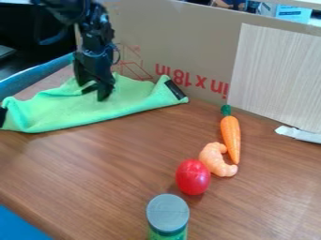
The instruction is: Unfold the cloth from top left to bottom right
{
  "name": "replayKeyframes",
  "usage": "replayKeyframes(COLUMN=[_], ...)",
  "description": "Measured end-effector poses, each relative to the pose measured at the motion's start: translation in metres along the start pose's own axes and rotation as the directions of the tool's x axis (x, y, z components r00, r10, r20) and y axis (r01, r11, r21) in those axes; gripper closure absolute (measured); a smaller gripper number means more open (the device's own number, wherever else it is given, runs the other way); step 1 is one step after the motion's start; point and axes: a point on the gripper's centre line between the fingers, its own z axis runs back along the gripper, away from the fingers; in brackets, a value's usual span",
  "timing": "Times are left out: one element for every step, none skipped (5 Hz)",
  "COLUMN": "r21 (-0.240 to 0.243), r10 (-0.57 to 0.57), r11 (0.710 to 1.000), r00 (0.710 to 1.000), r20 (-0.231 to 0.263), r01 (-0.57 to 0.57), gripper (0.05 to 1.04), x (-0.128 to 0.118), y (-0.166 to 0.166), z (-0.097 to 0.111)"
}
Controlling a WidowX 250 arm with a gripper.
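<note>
The green cloth (87, 108) lies at ten o'clock on the bench (119, 164), drawn out as a long, rumpled band from nine o'clock to just short of twelve; a dark patch (176, 89) marks its end nearest twelve, and another dark patch (3, 116) its nine o'clock end. It looks light, soft and limp, with nothing in it to break; it should give and crease under a pinch rather than slide off, though a shallow bite could slip or catch only part of a fold, and too deep a one could gather both layers and drag the whole bundle. The best hold is probably a loose upper layer along the ragged far edge, towards eleven o'clock, lifted a little and carried towards four or five; the dark patches look stiffer and would likely fold less freely.

The black arm (95, 44) comes in from eleven o'clock and hangs steeply, close by the cardboard (141, 28); the tool (97, 93) points down at the middle of the cloth, its tip at or just over the fabric; whether it is clenched on a fold or released, I cannot tell.
</note>
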Motion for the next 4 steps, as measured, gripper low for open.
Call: replayKeyframes(r21=[0.013,0.013,-0.006,-0.031], r10=[0.006,0.008,0.003,0.002], r11=[1.000,1.000,1.000,1.000], r00=[1.000,1.000,1.000,1.000], r20=[-0.002,-0.005,-0.003,-0.013], r01=[-0.006,-0.008,-0.003,-0.002], gripper=[0.083,0.083,0.083,0.083], x=[0.007,0.012,0.014,0.007], y=[0.003,0.007,0.011,0.019], z=[-0.003,-0.005,0.000,-0.001])
